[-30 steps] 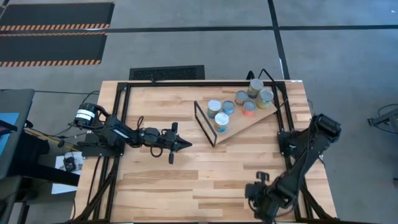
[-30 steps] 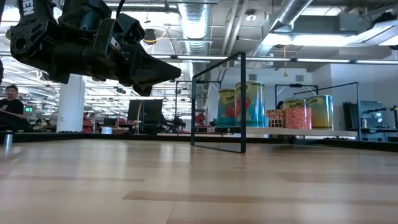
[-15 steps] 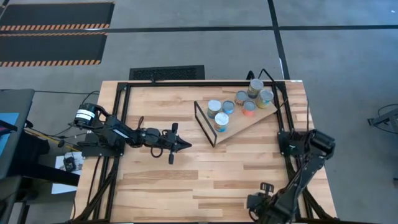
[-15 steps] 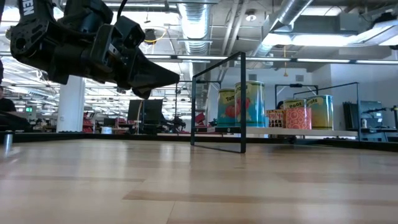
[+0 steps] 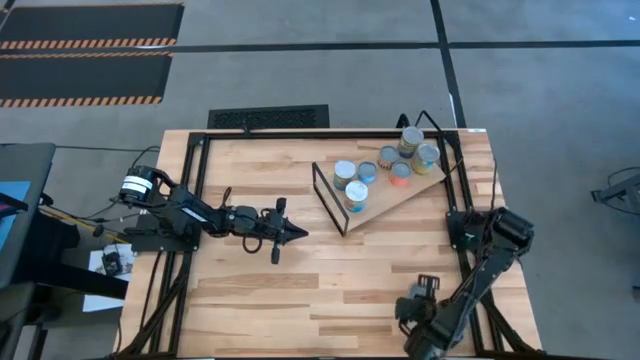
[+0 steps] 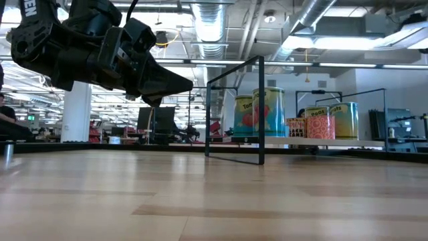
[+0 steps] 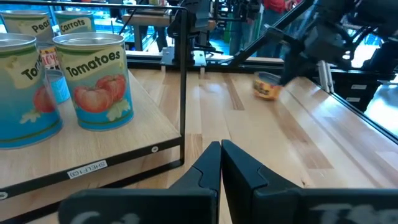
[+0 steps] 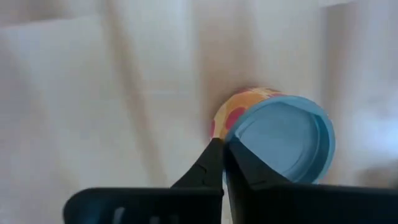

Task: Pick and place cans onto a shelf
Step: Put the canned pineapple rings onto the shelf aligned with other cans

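- The shelf (image 5: 385,200) lies flat on the far right part of the bench (image 5: 300,290), its black wire frame (image 5: 328,198) standing at the end that faces the bench's middle.
- Seven cans stand on the shelf in the high view: three near the frame (image 5: 355,195) and four at the far corner (image 5: 412,142), some with silver tops, others with blue, one with orange-red.
- In the left wrist view the nearest can (image 7: 94,81) has a teal label reading "Tomatoes" with red tomatoes drawn under the word; a second teal one (image 7: 22,93) stands just beside it.
- Behind these, two yellow labels read "Peas" (image 7: 28,23) and "Carrots" (image 7: 78,22).
- A small white sticker (image 7: 87,169) on the shelf's edge carries print too small to read.
- One more can (image 7: 267,86), yellow-labelled, hangs tilted from the right hand near the right edge, well apart from the shelf.
- The right hand (image 8: 222,163) sits over that can (image 8: 273,137), fingers pressed together with their tip at its rim; it holds the can there.
- The left hand (image 5: 285,233) hangs above the bench left of the frame, fingers pressed together and empty, pointing at the shelf.
- In the low view the left hand (image 6: 170,80) floats clear of the boards.
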